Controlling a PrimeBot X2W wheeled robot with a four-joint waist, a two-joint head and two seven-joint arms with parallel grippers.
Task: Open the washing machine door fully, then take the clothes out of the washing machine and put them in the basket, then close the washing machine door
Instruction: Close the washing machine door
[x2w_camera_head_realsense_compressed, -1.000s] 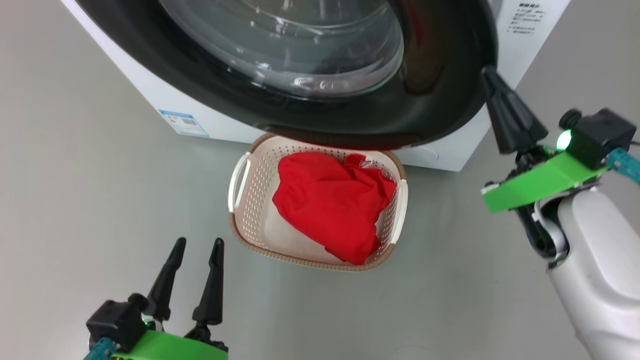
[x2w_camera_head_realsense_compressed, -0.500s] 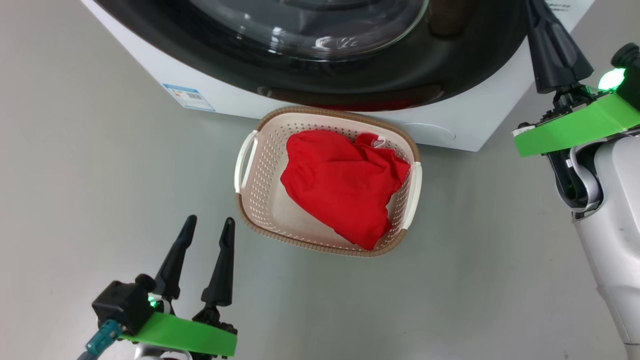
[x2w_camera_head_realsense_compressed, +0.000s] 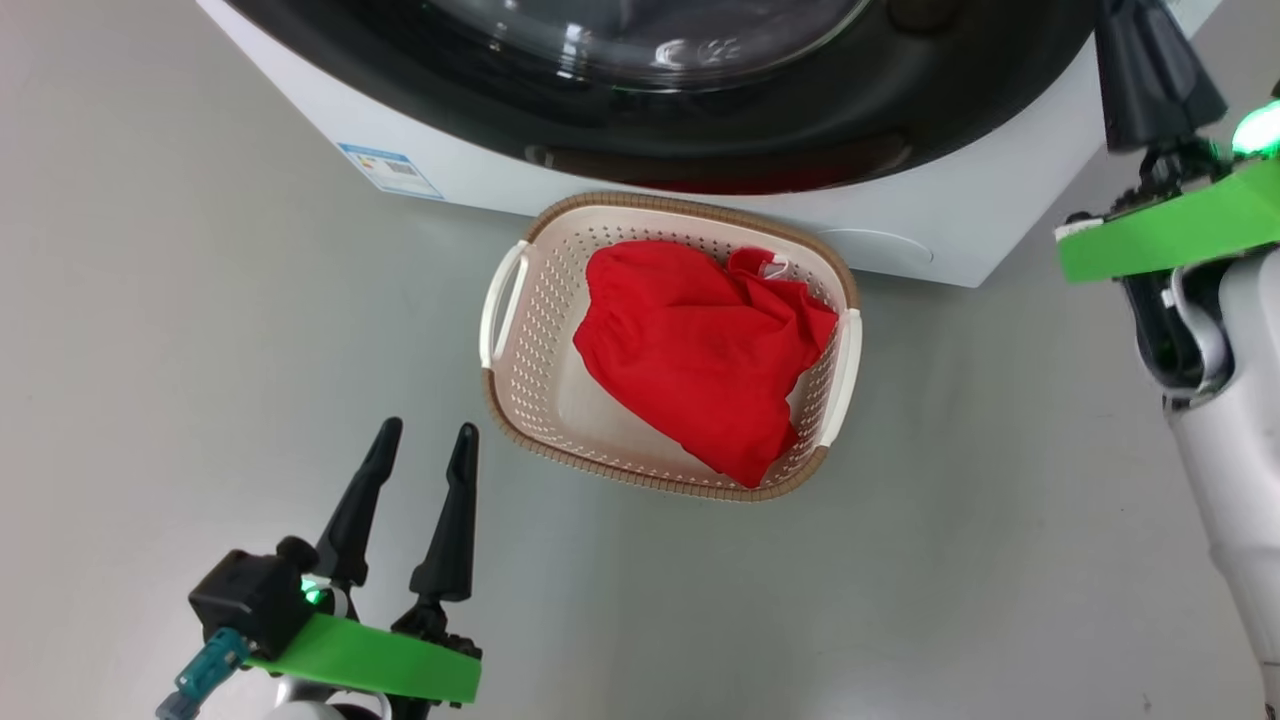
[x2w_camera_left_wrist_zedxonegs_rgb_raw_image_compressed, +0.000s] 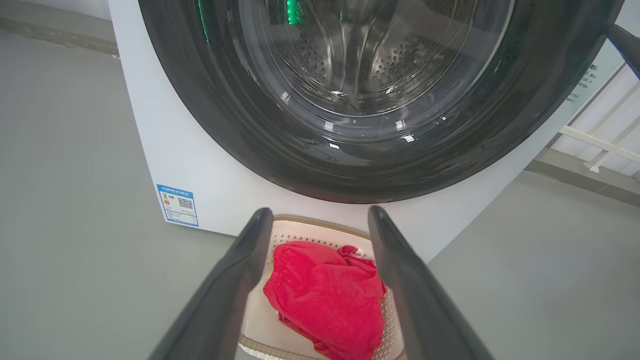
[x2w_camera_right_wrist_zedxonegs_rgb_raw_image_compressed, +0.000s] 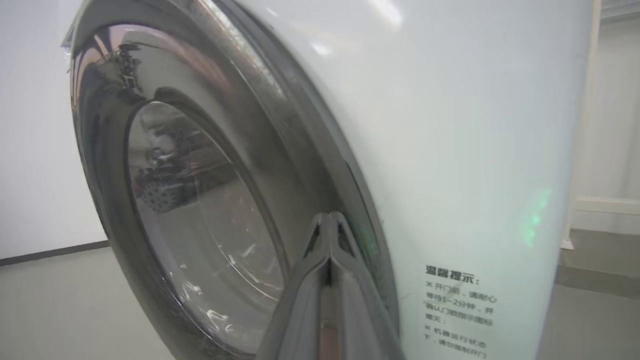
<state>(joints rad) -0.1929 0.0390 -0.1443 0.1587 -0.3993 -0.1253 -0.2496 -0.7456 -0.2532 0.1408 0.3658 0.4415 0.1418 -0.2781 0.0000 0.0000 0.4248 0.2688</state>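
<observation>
The red clothes lie heaped in the cream basket, which stands on the floor against the foot of the white washing machine. The washing machine door, black-rimmed with a glass bowl, lies back against the machine's front. My right gripper is shut with nothing in it, its tips touching the door's rim at its right edge. My left gripper hangs open and empty to the lower left of the basket. In the left wrist view, the clothes show between its fingers.
A blue sticker marks the machine's lower left corner, and printed text sits on its front, right of the door. Grey floor runs all around the basket. A white frame stands to the machine's right.
The door has swung from above the basket back to the machine's front, with my shut right gripper following its right edge. The head camera has shifted. My left gripper stays open.
</observation>
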